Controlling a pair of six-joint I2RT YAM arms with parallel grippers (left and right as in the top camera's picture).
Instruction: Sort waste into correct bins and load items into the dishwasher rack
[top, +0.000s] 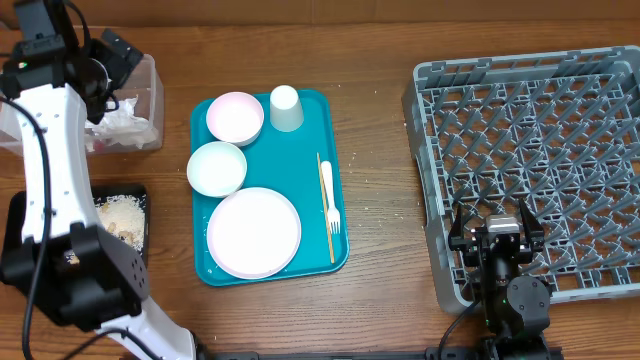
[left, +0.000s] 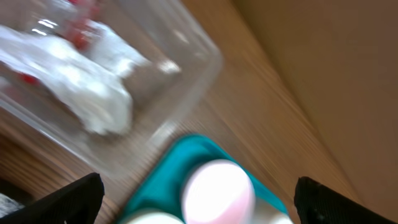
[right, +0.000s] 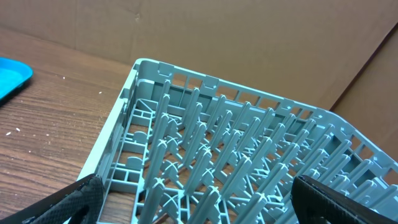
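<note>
- Nearest the robot base, the right gripper (top: 497, 232) is being held over the near rim of the dishwasher rack (top: 540, 120); its fingers are being held apart, with nothing between them.
- Left of it and well apart, the plate (top: 254, 232) is being carried on the near end of the teal tray (top: 310, 140). The fork (top: 331, 195) is being carried just beside it, long axis near-to-far, tines toward the base.
- At about the same depth, far left, crumbs (top: 120, 215) are being held in the black tray (top: 140, 190).
- Farther along the teal tray, two bowls (top: 217, 168) (top: 235, 117) and the cup (top: 286, 108) are being carried.
- Farthest, the left gripper (top: 118, 60) is being hovered at the clear tub (top: 150, 75), where napkins (top: 125, 125) are lying; its fingers are spread and empty.
- Judgement: loading is not yet being done and no dish is being held by the rack. The dishes are lying right of the left gripper and left of the right one. The far bowl is being judged nearest the left arm, the fork and rack nearest the right.
</note>
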